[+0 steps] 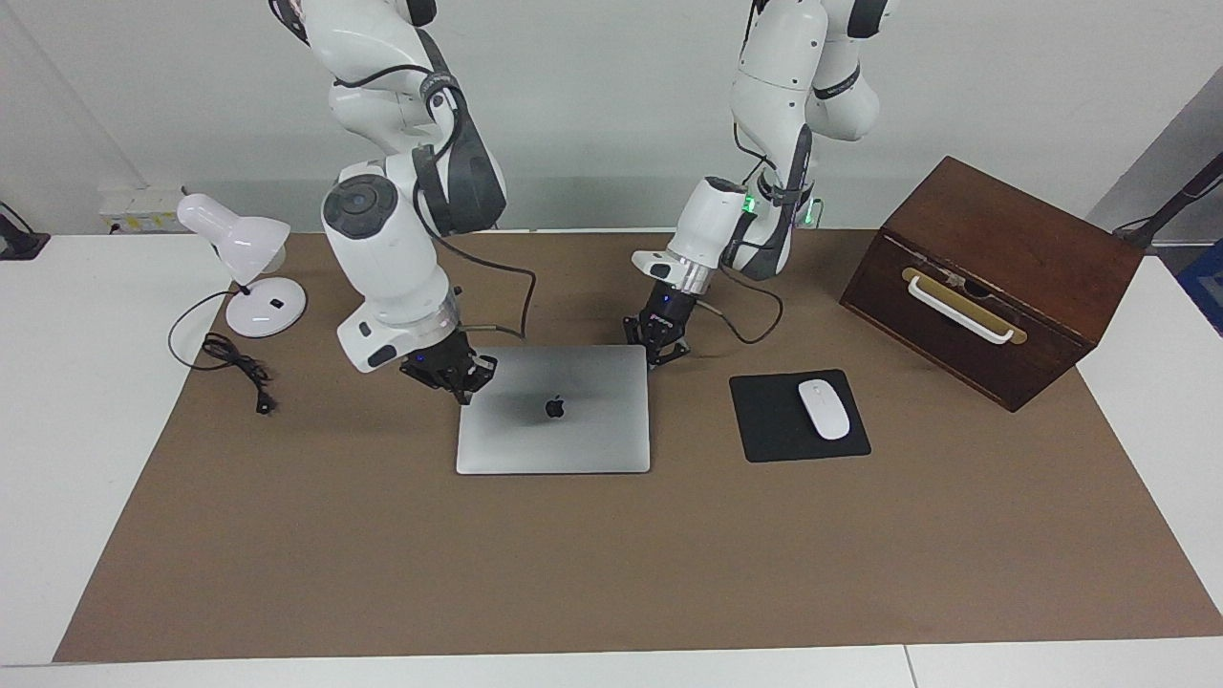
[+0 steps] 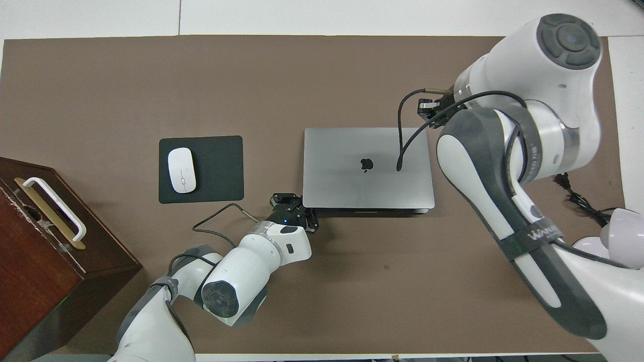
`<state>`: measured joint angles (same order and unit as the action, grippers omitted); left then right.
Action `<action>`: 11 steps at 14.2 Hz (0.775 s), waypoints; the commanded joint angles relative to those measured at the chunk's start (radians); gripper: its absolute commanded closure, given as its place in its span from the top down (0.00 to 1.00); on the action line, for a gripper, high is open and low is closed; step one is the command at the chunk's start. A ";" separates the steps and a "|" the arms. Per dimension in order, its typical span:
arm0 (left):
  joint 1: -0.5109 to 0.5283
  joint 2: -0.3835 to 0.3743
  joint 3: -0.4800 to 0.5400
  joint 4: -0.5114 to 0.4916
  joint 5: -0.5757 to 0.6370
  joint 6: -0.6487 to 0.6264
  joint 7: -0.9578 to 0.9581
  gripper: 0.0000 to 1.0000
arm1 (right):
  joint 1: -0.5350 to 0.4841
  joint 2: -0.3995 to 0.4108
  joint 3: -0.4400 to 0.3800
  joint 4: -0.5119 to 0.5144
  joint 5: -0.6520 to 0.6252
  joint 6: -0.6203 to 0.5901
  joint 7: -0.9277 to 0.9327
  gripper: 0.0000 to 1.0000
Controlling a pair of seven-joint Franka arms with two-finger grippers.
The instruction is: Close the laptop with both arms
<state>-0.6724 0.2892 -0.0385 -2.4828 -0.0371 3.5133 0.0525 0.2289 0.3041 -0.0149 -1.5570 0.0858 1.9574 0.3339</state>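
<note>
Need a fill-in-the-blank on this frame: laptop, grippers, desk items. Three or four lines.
1. The laptop lid is fully ____.
2. The mouse lies on a black ____.
3. The left gripper is at the laptop corner nearest the ____ arm's base.
4. The right gripper is up by the laptop's far corner on the side toward the ____.

Missing words: closed; pad; left; lamp

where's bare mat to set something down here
The widest bare stretch of brown mat lies farther from the robots than the laptop and mouse pad. It's crowded at the laptop's robot-side left corner, where the left gripper sits.
</note>
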 commanded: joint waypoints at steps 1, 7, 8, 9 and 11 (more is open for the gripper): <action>0.008 0.028 0.005 -0.039 0.002 -0.014 -0.035 0.00 | -0.065 0.003 0.006 0.067 -0.015 -0.005 -0.163 0.00; 0.034 -0.119 0.003 -0.080 0.003 -0.149 -0.068 0.00 | -0.144 -0.103 -0.010 0.071 -0.121 -0.101 -0.311 1.00; 0.036 -0.161 0.005 -0.080 0.003 -0.228 -0.062 0.00 | -0.163 -0.120 -0.011 0.065 -0.129 -0.101 -0.320 1.00; 0.036 -0.201 0.005 -0.079 0.002 -0.291 -0.062 0.00 | -0.175 -0.129 -0.010 0.064 -0.129 -0.103 -0.338 1.00; 0.045 -0.281 0.003 -0.079 0.002 -0.416 -0.059 0.00 | -0.192 -0.135 -0.010 0.063 -0.127 -0.106 -0.381 1.00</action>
<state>-0.6421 0.1352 -0.0324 -2.5161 -0.0373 3.2241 -0.0073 0.0639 0.1842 -0.0337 -1.4775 -0.0262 1.8566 0.0016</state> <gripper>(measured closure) 0.991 0.079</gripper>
